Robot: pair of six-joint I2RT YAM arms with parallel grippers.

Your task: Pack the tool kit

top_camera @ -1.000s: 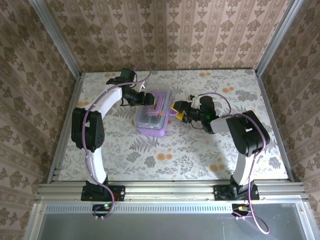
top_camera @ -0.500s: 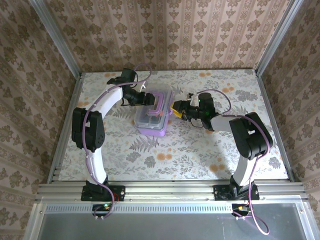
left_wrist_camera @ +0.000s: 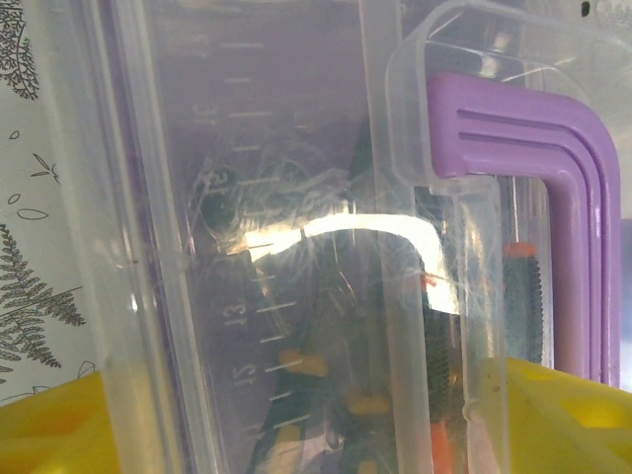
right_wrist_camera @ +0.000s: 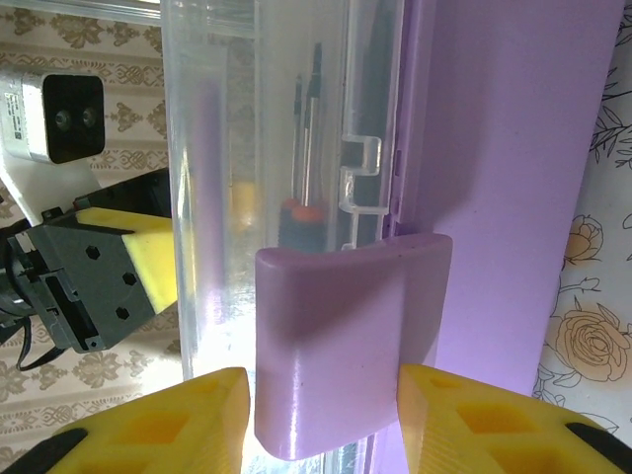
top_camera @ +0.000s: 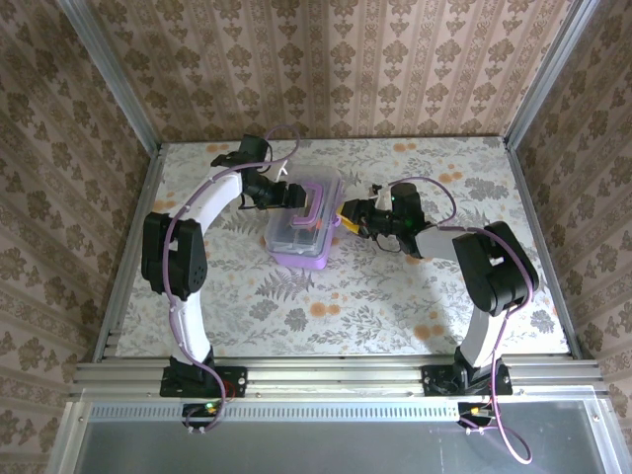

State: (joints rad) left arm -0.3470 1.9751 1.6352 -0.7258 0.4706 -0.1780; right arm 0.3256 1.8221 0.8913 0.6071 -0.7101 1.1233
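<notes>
Damask-papered walls [top_camera: 346, 59] enclose a floral-patterned table [top_camera: 326, 296].

Tool kit box [top_camera: 301, 237]: purple base, clear lid [left_wrist_camera: 247, 197] with faint ruler marks, purple handle [left_wrist_camera: 568, 217], purple latch [right_wrist_camera: 341, 365]. Screwdrivers [right_wrist_camera: 301, 212] show orange and black through the lid. Left claw [top_camera: 281, 195]: black body, yellow pads [left_wrist_camera: 44, 430]. Right claw [top_camera: 348, 212]: same yellow pads [right_wrist_camera: 168, 425]. Arms [top_camera: 188, 326]: white links, black joints, purple cables [top_camera: 512, 425]. Table [top_camera: 395, 296]: pale grey-white floral print, grey fern leaves, orange blooms. Walls [top_camera: 336, 69]: beige-brown damask wallpaper in vertical stripes. Frame [top_camera: 326, 377] is plain silver.
</notes>
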